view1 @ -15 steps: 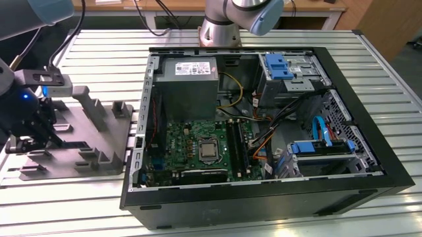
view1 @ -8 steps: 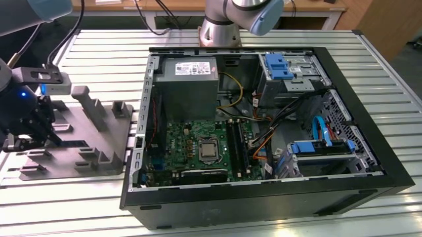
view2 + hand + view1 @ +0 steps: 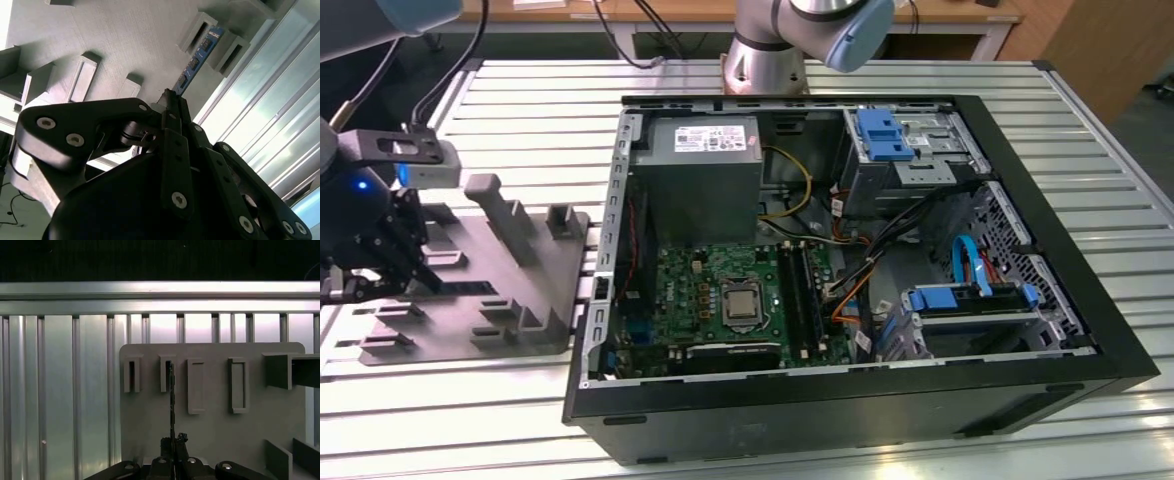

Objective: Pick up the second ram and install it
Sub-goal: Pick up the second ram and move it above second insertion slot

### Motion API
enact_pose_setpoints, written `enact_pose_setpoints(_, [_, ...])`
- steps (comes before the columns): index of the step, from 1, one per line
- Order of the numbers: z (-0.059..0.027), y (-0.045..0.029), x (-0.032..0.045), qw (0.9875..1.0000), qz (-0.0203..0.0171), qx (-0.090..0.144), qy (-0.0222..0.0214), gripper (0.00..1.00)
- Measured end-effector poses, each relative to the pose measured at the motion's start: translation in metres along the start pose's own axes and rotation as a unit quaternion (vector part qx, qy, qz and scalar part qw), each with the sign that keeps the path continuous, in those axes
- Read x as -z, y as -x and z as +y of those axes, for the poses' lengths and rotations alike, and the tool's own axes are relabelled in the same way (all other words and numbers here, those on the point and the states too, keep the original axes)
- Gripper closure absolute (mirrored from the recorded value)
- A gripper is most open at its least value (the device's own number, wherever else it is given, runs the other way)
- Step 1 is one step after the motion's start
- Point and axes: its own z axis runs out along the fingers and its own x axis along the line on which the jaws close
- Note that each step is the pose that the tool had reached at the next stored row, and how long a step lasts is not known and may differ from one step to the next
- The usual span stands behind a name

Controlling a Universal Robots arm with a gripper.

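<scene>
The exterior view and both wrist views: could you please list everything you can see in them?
second ram: one, dark blue-green, on edge in the gripper, above the fixture plate's slots
fixture plate: one, grey, on the table at the exterior view's left
computer case: one, black, open, mid-table
motherboard: one, green, inside the case
power-supply box: one, grey, inside the case
drive brackets: two, blue, inside the case at the exterior view's right
table: one, silver, slatted
arm: one, grey, base behind the case
gripper: one, black, at the ram's end
</scene>
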Motion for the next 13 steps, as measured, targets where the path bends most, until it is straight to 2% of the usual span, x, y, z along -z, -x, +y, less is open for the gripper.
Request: enact_pose_setpoints(13, [-0.0002, 0.0002, 0.0113, 1.0, -0.0001, 0.0, 0.0, 0.86])
